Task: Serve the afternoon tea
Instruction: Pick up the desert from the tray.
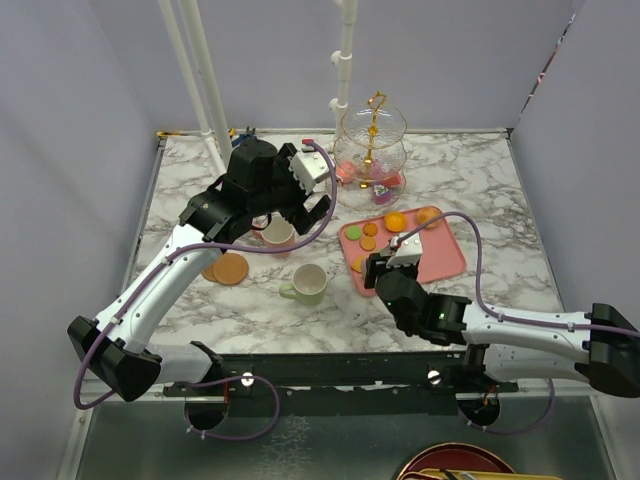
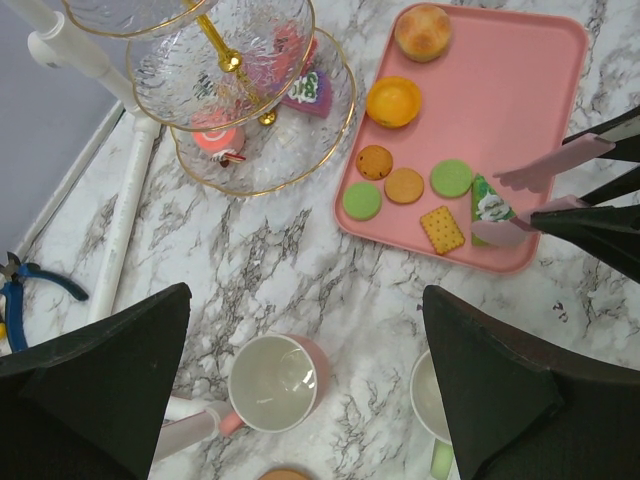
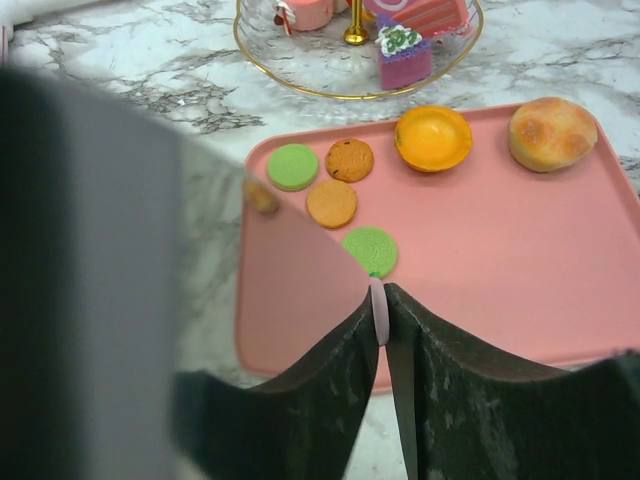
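Observation:
The glass three-tier stand [image 1: 372,150] with its gold stem holds small pink cakes [image 2: 215,140] at the back of the table. Macarons [image 2: 404,185], a cookie, a tart [image 2: 393,100] and a bun [image 2: 422,30] lie on the pink tray [image 1: 445,262]. My right gripper [image 3: 378,300] is part open. Its pink tips sit on either side of a green-and-white cake wedge [image 2: 487,205] at the tray's near edge. My left gripper [image 2: 305,300] hangs open above the pink mug [image 2: 275,382] and the pale-green mug [image 1: 308,283]. Two brown coasters lie left of the mugs.
White poles [image 1: 200,90] rise at the back left, and another [image 1: 343,70] stands behind the stand. Blue-handled pliers [image 2: 20,285] lie by the back wall. A red plate [image 1: 455,465] sits below the table's near edge. Grey walls close in left, right and back.

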Robot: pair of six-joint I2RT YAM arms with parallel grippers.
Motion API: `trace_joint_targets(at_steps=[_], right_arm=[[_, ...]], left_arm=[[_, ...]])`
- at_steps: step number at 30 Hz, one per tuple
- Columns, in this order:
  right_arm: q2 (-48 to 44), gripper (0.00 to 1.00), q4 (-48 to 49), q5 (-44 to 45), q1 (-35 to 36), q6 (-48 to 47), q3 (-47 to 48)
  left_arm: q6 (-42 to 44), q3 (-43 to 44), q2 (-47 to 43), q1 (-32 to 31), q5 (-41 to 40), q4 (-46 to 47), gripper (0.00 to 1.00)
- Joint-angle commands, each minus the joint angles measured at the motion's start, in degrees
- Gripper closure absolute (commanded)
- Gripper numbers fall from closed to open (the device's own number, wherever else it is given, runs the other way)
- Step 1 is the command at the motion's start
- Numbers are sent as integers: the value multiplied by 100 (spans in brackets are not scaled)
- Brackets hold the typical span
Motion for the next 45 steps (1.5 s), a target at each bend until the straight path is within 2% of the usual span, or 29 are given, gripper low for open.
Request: trace_joint_targets(at_steps=[1, 19, 22, 30, 35, 40, 45], right_arm=[[230, 37, 67, 185, 44, 377, -74], [862, 36, 355, 371, 37, 939, -316], [797, 41, 446, 497, 39, 922, -360], [88, 60, 1274, 612, 39, 59, -758], [-480, 62, 1523, 632, 33, -610, -821], [-801, 63, 2437, 76, -430, -1713, -699], [-541, 63, 2480, -1424, -1514, -1820, -46]], left_arm=[[22, -11, -137, -6, 125, 51, 1], [-39, -12, -208, -2, 178, 51, 1], [-40, -2, -208, -3, 170, 51, 1], [-29, -15, -202, -2, 172, 60, 1], [-31, -2, -173, -2, 183, 68, 1], [-58, 31, -143, -2, 190, 78, 1], [-64, 85, -123, -2, 52, 78, 1]])
